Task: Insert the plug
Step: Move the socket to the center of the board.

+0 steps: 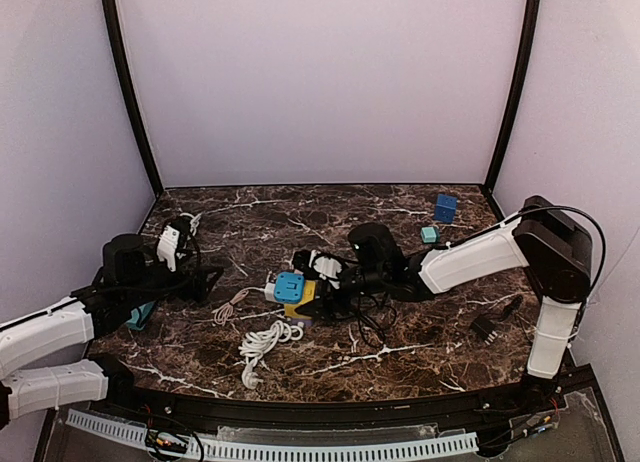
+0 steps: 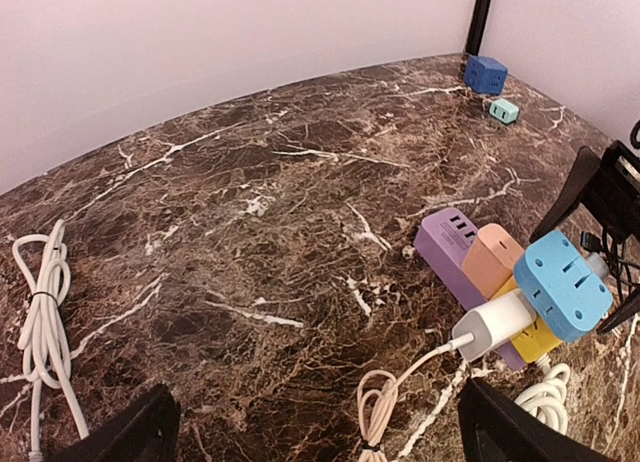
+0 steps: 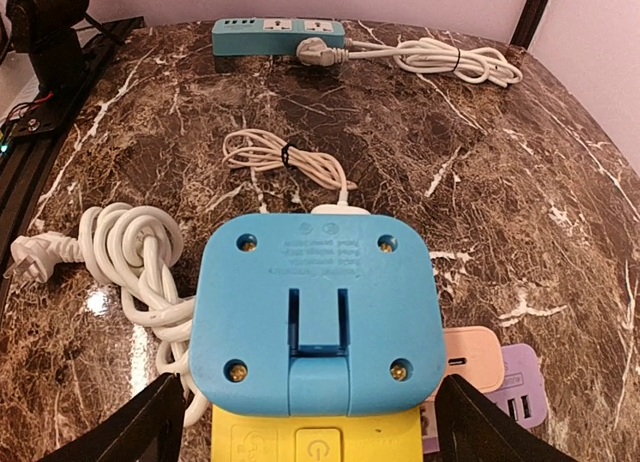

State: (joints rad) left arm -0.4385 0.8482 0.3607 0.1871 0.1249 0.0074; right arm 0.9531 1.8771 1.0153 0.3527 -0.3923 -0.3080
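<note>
**Desk:** Where is the right pincer (image 3: 308,407)?

**Operator:** I have it low over the marble table (image 3: 520,182). Its two fingers (image 3: 150,427) are spread wide, and the blue adapter (image 3: 318,312) is right between them. The fingertips sit at the adapter's two sides. From my wrist view I cannot tell whether the pads press on it or stand just off it.

**Desk:** And the adapter itself?

**Operator:** It sits on top of the yellow power strip (image 3: 315,444), which runs back under the pincer toward the wrist. The adapter's flat face, with four screws and a rectangular recess, is turned to my camera.

**Desk:** What lies around it?

**Operator:** Just past the adapter, ahead of the fingertips, a white charger (image 3: 340,210) pokes out. Its thin beige cable (image 3: 280,157) lies bundled farther ahead. Outside one finger I see a coil of thick white cord (image 3: 140,252). Outside the other, a peach block (image 3: 470,347) and a purple strip (image 3: 520,397) lie beside the yellow one. Far ahead lies a teal power strip (image 3: 280,34) with a white plug beside it.

**Desk:** And the left pincer (image 2: 318,412)?

**Operator:** It is released, fingers wide, with nothing between them. It hovers over bare marble, well apart from the adapter, which lies ahead of it and off to one side.
</note>
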